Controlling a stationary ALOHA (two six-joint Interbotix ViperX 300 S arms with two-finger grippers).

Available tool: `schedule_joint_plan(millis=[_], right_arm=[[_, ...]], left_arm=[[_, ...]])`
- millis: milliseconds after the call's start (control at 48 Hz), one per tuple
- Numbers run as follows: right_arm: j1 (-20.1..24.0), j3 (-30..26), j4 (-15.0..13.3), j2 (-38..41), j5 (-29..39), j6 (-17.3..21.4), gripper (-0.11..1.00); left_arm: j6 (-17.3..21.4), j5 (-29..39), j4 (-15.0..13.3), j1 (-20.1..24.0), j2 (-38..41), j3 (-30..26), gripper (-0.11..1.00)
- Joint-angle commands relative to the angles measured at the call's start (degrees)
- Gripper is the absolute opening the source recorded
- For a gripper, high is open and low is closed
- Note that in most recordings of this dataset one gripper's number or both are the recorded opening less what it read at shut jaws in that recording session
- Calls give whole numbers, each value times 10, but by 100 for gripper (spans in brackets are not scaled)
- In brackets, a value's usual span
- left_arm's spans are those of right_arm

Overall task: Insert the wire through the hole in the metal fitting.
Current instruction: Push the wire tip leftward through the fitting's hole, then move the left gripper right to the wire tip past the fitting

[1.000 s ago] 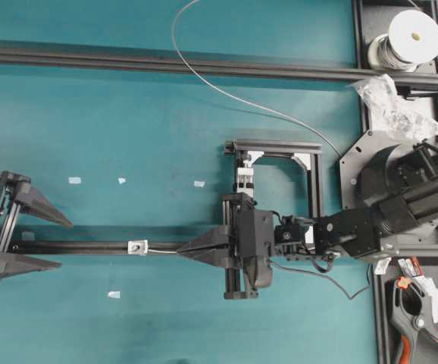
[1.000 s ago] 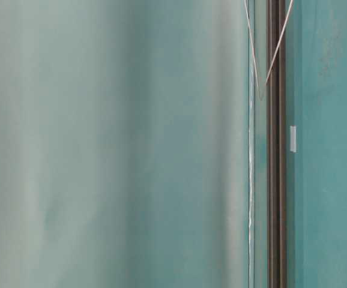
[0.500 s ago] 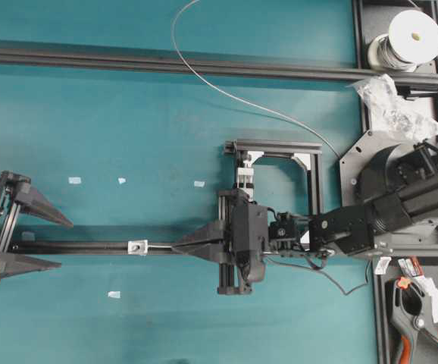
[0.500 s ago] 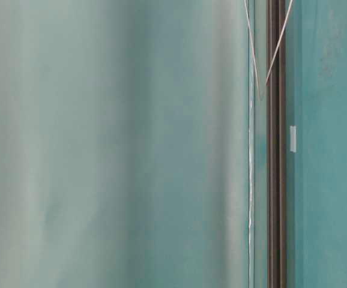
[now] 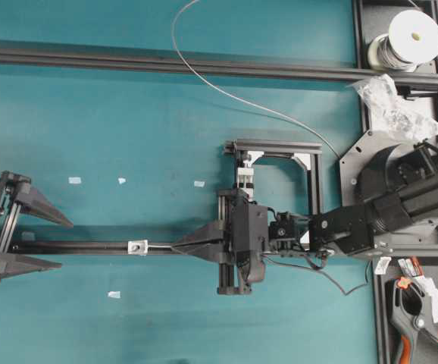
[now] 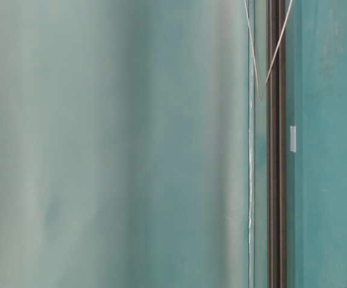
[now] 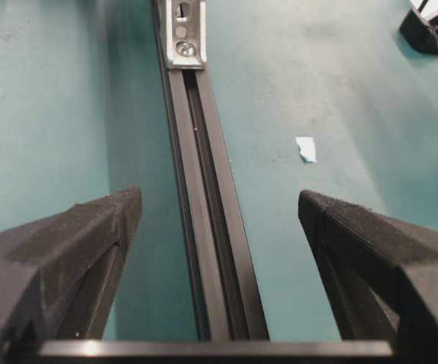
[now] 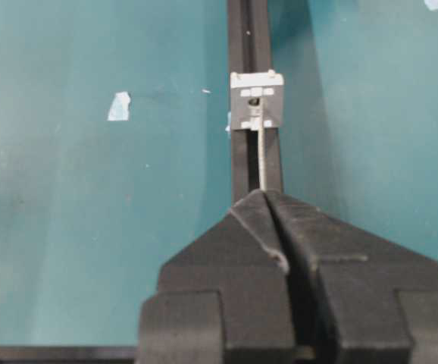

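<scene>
Overhead: right gripper (image 5: 175,248) clenched on wire (image 8: 262,155) (tip at metal fitting (image 5: 136,246)); left gripper (image 5: 64,243) released.

Teal desk (image 5: 128,114) filling the overhead frame, evenly lit, scuffed in places; long black rail (image 5: 166,64) across the upper part; small white tape scraps (image 5: 74,180) scattered left of centre; grey panel at right edge
</scene>
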Motion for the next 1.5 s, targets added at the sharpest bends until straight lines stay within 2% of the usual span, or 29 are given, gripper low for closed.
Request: schedule_joint_plan(millis=[0, 333, 583, 938, 1209, 1479], right_arm=[[-3, -12, -2, -4, -7, -2, 0], [-5, -39, -3, 22, -7, -3, 0], [-5, -43, -10, 28, -36, -4, 0], [-7, -52, -13, 41, -46, -5, 0], [-11, -57, -34, 43, -50, -5, 0], [-15, -64, -40, 52, -50, -4, 0]], left_arm=[[1, -4, 1, -3, -7, -6, 79], [2, -4, 1, -3, -6, -9, 79], [3, -4, 1, -3, -6, -16, 79], [21, -3, 1, 0, -5, -34, 79], [23, 40, 2, 11, -4, -57, 79], [30, 55, 4, 30, -4, -76, 79]])
